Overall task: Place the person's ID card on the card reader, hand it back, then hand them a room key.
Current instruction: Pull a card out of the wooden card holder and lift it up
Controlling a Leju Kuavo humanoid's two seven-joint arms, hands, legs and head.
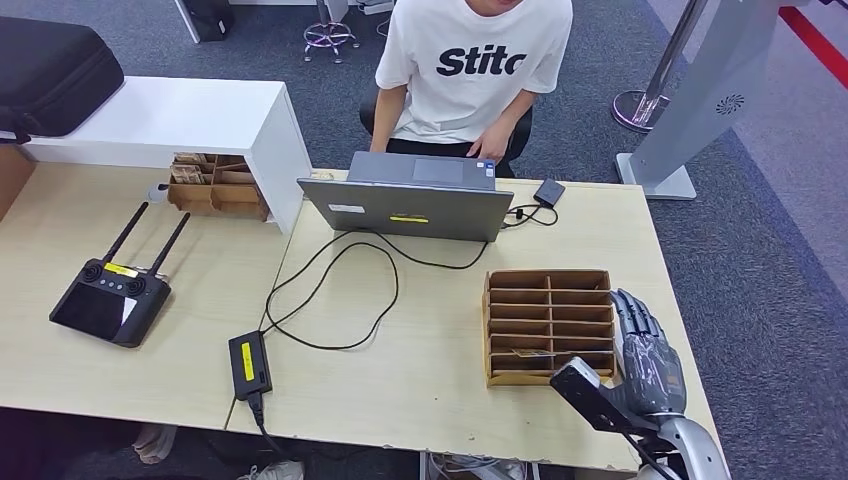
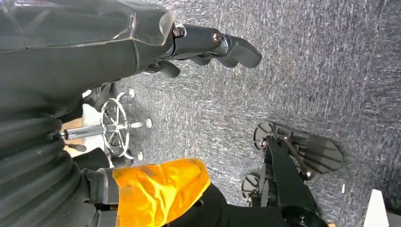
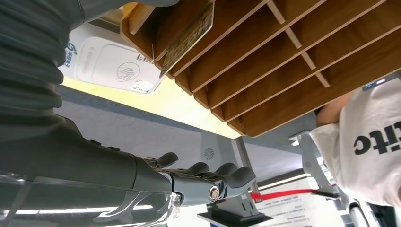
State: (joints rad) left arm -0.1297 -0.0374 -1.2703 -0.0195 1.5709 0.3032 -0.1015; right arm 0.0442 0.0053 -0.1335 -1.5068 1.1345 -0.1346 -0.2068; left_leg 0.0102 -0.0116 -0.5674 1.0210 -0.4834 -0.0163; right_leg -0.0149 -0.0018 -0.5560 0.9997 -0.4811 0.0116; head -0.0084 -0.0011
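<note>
Presently on the counter (image 1: 420, 360): a wooden slotted organizer (image 1: 548, 325), a card (image 1: 532, 353) lodged in one of its nearer slots. Right hand (image 1: 645, 355) hovers just beside the organizer's right side, fingers (image 3: 222, 177) extended and apart, holding nothing. Right wrist view adds a white card reader (image 3: 111, 66) lying on the counter next to the organizer. Left wrist view: left hand (image 2: 208, 47) over grey carpet, fingers loosely curled, empty. Laptop (image 1: 410, 200) before a seated person (image 1: 465, 70).
</note>
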